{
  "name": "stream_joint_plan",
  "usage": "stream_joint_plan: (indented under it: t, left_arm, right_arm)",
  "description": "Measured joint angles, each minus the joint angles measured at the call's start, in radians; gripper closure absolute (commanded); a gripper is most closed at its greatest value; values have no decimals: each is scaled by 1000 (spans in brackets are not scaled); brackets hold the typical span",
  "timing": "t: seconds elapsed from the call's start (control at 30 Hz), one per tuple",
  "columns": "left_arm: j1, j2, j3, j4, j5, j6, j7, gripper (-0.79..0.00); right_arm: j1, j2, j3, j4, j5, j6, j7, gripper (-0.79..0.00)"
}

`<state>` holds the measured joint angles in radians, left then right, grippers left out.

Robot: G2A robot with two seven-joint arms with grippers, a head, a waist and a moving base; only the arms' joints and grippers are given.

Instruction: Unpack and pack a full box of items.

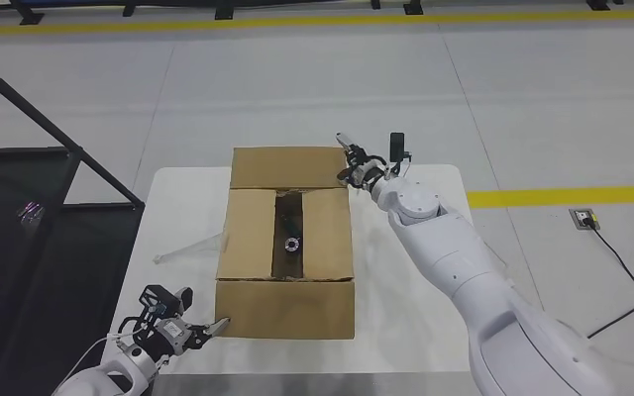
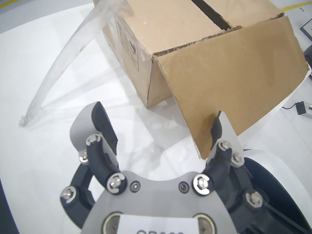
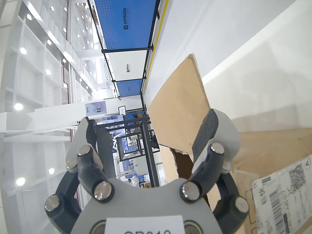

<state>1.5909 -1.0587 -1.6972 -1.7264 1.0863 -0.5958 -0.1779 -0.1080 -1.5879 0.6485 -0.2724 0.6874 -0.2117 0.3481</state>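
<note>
The box of brown cardboard stands in the middle of the white counter. Its two long top flaps lie almost shut, with a narrow gap between them. Through that gap a dark item with a pale ring on it can be seen inside. The far end flap is folded outward, and the near end flap hangs down over the front.

A strip of clear tape trails from the upper edge of one side of the box down to the counter.

The left gripper sits low at the near corner of the box. Its jaws are spread wide and hold nothing, and one finger rests against the lower corner of the near end flap.

The right gripper is at the far corner of the box. Its jaws are also spread wide and empty, with one finger just beside the edge of the far end flap.
</note>
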Motion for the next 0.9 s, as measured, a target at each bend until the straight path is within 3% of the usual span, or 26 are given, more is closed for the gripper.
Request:
stream_joint_plan:
  t: [0.13,0.27,0.37,0.53,0.7,0.9]
  left_arm:
    - [-3,0,8,-6,5,1,1,-785]
    - [3,1,6,-13,-1,-11,20,-785]
    - [5,2,2,-14,-7,-15,28,-785]
    - [1,2,-1,-11,-33,-1,45,-785]
    - [21,0,-42,-6,-110,3,115,-785]
    - [53,5,-134,20,-318,-75,141,-785]
  right_arm:
    - [3,-11,13,14,-11,-110,-10,-785]
    - [3,-11,42,3,8,-239,66,-785]
    - [4,-9,55,-11,8,-281,144,-785]
    - [5,-19,49,-37,-41,-265,180,-785]
    - [7,-40,11,-83,-124,-186,284,-785]
    - [30,-63,-34,-105,-243,-85,317,-785]
